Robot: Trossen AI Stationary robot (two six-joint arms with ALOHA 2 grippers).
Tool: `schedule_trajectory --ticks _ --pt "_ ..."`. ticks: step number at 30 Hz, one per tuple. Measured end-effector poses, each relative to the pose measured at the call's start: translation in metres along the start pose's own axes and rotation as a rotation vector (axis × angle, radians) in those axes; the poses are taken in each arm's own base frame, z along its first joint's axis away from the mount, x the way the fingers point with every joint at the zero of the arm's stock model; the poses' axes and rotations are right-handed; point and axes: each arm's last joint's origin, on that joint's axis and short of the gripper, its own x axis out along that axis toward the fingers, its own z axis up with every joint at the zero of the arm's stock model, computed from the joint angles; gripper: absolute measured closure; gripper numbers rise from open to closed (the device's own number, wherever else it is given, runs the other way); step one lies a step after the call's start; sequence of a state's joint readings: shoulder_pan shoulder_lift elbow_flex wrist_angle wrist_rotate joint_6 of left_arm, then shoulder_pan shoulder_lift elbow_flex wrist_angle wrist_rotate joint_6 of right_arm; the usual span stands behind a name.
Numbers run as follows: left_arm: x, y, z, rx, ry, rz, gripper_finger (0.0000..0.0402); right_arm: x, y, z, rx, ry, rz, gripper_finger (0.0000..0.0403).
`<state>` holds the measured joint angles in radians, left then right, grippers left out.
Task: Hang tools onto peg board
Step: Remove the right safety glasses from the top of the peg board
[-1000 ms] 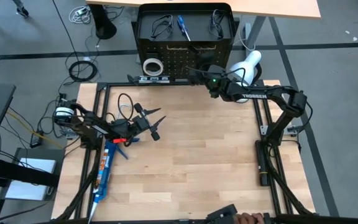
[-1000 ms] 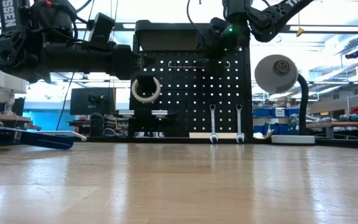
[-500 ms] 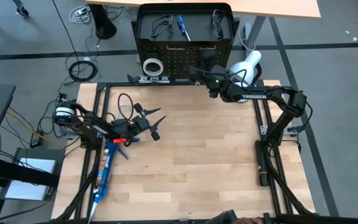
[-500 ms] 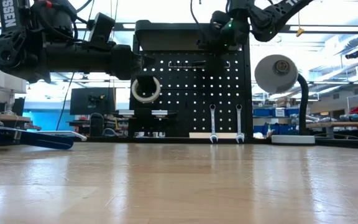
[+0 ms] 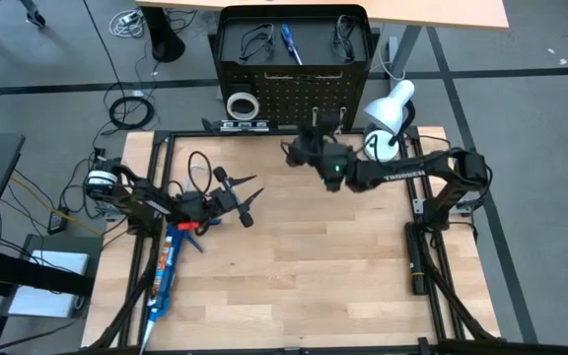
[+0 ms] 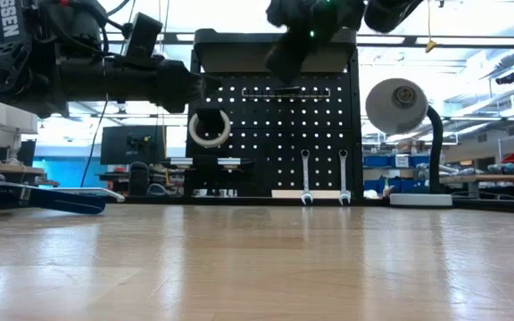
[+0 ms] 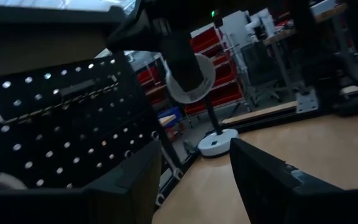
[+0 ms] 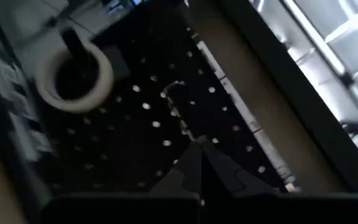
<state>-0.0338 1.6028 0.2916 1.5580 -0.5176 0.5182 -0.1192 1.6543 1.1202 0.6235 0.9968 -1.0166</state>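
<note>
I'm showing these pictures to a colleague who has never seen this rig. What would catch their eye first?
Most likely the upright black peg board at the table's far edge, with a white tape ring hanging on it and two silver wrenches low down. Next, the right gripper hovering just in front of the board. The white desk lamp stands beside the board, and the left gripper waits over the table's left side.

White capital letters reading "TROSSEN" run along the dark forearm link of the right arm [image 5: 399, 176]; "SSEN" shows on the dark left arm [image 6: 9, 20] in the low view.
</note>
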Motion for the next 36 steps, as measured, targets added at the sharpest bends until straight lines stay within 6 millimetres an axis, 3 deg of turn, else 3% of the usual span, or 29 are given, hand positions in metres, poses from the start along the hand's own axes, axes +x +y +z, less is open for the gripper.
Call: schedule_trajectory --ticks 7,15,24,31,36 --pt "0.002 0.001 0.017 -0.015 -0.062 -0.101 0.0220 -0.065 0.022 0.013 0.073 -0.037 0.275 0.0393" --pt "0.012 0.008 0.042 -0.064 0.146 -0.203 0.0266 -0.110 0.006 -0.010 0.244 0.076 0.778 0.0392" --pt "0.018 0.012 0.059 -0.152 0.239 -0.230 0.0286 -0.140 -0.009 -0.034 0.295 0.030 0.900 0.0392" --pt "0.021 0.015 0.067 -0.126 0.232 -0.204 0.0287 -0.150 -0.001 -0.063 0.374 -0.167 0.855 0.0392" --pt "0.023 0.015 0.068 -0.117 0.227 -0.191 0.0287 -0.149 0.005 -0.068 0.442 -0.283 0.794 0.0392"
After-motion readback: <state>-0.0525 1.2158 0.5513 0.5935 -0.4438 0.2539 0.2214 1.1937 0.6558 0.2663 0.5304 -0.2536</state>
